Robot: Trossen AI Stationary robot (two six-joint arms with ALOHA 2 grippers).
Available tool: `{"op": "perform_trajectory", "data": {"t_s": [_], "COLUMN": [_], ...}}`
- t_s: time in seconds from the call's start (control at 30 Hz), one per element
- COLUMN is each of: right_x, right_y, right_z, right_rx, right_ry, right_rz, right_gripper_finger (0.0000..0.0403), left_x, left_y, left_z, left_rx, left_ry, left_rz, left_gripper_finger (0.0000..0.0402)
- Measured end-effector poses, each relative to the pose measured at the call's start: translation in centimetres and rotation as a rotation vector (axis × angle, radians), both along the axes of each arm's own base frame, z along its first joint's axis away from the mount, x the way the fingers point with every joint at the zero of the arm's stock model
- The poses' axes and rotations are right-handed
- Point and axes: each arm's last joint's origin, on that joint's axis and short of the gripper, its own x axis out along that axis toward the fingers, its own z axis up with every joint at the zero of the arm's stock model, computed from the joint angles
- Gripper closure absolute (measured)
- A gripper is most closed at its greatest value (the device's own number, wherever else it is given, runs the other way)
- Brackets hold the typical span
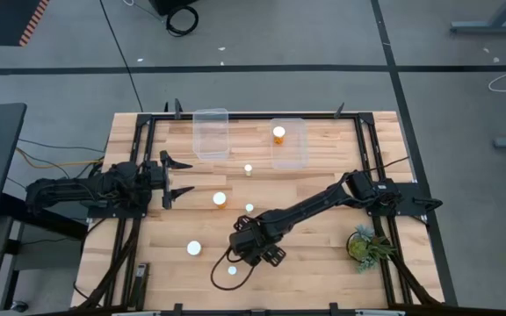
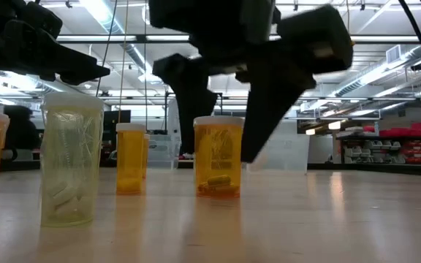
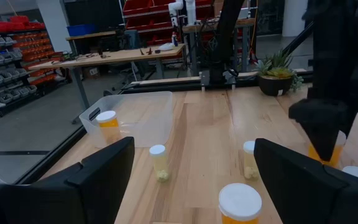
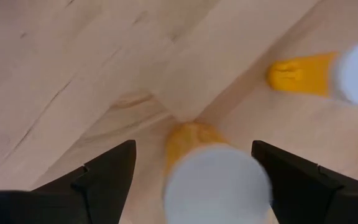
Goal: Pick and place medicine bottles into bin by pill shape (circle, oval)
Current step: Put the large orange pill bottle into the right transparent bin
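Several amber pill bottles with white caps stand on the wooden table. My right gripper (image 1: 251, 241) is open and points down over one bottle (image 4: 213, 177). In the low view its two fingers (image 2: 196, 98) stand on either side of this upright bottle (image 2: 218, 157) without touching it. Another bottle (image 4: 325, 73) stands close by. My left gripper (image 1: 167, 180) is open and empty at the table's left side, and a bottle (image 3: 240, 202) stands just ahead of it. One bottle (image 1: 278, 134) stands inside the right clear bin (image 1: 299, 149).
Two clear bins (image 1: 211, 133) stand side by side at the table's far edge. Loose bottles (image 1: 248, 168) (image 1: 220, 199) (image 1: 194, 248) (image 1: 232, 270) are spread over the middle and near side. A green potted plant (image 1: 367, 244) stands at the near right. A black frame rims the table.
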Motion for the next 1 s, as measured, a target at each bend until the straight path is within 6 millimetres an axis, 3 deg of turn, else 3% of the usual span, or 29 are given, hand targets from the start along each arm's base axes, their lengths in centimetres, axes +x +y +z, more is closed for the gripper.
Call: {"op": "perform_trajectory", "data": {"t_s": [0.13, 0.47, 1.0], "right_x": [-0.23, -0.04, -0.05], "right_y": [-0.24, -0.42, -0.39], "right_z": [-0.96, -0.99, -0.99], "right_rx": [-0.013, -0.004, -0.001], "right_ry": [0.013, 0.001, 0.001], "right_rz": [-0.002, -0.039, -0.051], "right_gripper_finger": [0.0078, 0.0081, 0.017], "left_x": [0.0, 0.0, 0.0], "left_y": [0.0, 0.0, 0.0], "left_z": [0.0, -0.01, -0.01], "left_rx": [0.0, 0.0, 0.0], "left_ry": [0.0, 0.0, 0.001], "left_rz": [0.0, 0.0, 0.0], "left_gripper_finger": [0.006, 0.006, 0.006]}}
